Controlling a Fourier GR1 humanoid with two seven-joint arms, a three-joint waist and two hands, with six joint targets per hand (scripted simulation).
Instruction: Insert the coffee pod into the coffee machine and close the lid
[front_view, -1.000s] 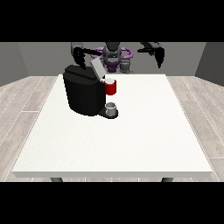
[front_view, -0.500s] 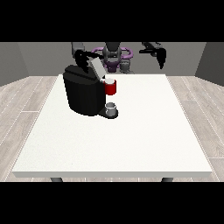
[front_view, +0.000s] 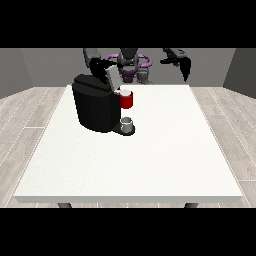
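A black coffee machine (front_view: 95, 106) stands on the white table (front_view: 150, 150) at the left. Its red front part (front_view: 127, 100) sticks out over a small grey cup (front_view: 127, 124) on the machine's base. The grey lid (front_view: 110, 76) is raised at the right end of the machine's top. The hand at the view's left (front_view: 98, 66) is right at the raised lid, above the machine. The hand at the view's right (front_view: 183, 64) hangs in the air past the table's far right edge, with fingers pointing down and nothing in it. I see no separate coffee pod.
The robot's torso (front_view: 131, 65) stands behind the table's far edge. The table's wide white surface stretches in front of and to the right of the machine. Wood floor surrounds the table.
The hand at the view's left has moved in over the machine's top towards the lid. The other hand has barely shifted.
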